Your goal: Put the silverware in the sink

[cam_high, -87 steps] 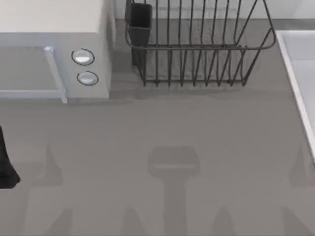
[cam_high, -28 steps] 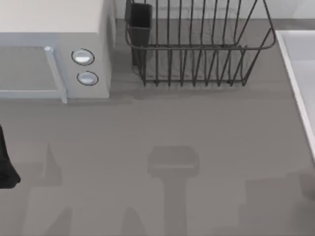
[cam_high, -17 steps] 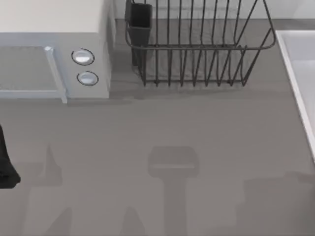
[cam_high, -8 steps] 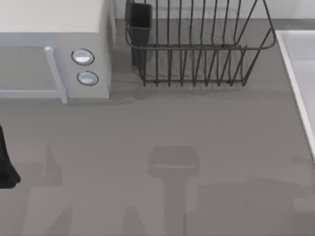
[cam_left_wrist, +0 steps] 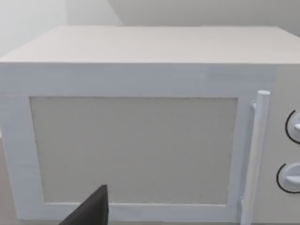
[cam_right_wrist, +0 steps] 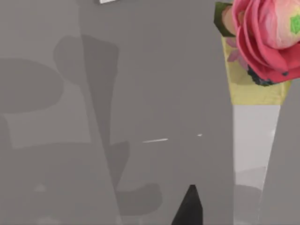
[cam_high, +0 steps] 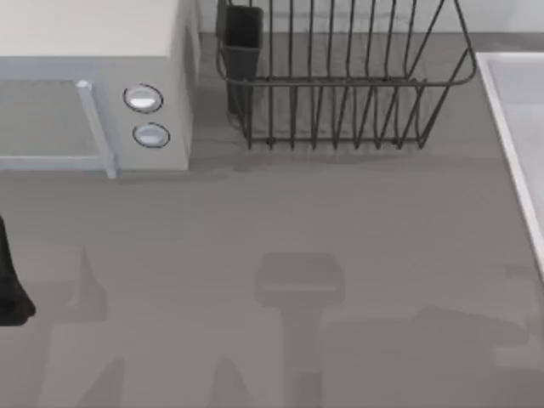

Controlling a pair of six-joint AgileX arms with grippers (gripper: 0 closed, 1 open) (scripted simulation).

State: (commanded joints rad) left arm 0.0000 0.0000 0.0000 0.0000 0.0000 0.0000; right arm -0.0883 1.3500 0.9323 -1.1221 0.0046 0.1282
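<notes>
While the left arm (cam_high: 10, 285) is seen as a dark shape at the table's left edge, facing the white box appliance (cam_left_wrist: 140, 126), whether either claw is spread or pressed together cannot be told. At the right edge the sink (cam_high: 518, 127) is found, beside the wire dish rack (cam_high: 340, 85). A pink flower (cam_right_wrist: 267, 37) is seen from the right wrist.

The counter (cam_high: 280, 221) is plain mid-grey, crossed by darker grey shadows. A white box appliance (cam_high: 93, 51) at its far left corner has a grey door panel (cam_left_wrist: 133, 150) and two pale round knobs (cam_high: 143, 99). The dish rack (cam_high: 340, 85) is dark wire, with a black cup (cam_high: 242, 34). The sink (cam_high: 518, 127) is pale grey-white. A flower (cam_right_wrist: 267, 33) is pink over yellow.
</notes>
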